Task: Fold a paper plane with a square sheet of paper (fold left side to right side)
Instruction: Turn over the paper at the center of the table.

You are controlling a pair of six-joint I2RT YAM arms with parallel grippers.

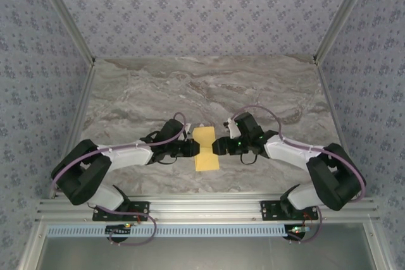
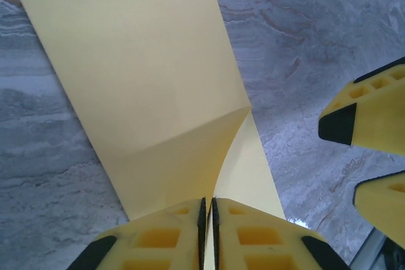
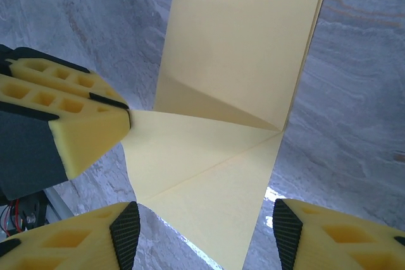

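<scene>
Where the arms meet: the square sheet of paper, folded into a narrow strip, near-middle of the marble table.
Left gripper: fingers pressed together, pinching the strip's left edge.
Right gripper: fingers spread wide, not touching the paper.
Paper vs right gripper: the strip's near end sits between the spread fingers.
Paper shape: diagonal creases run from the pinch, and the near part is buckled up.
</scene>
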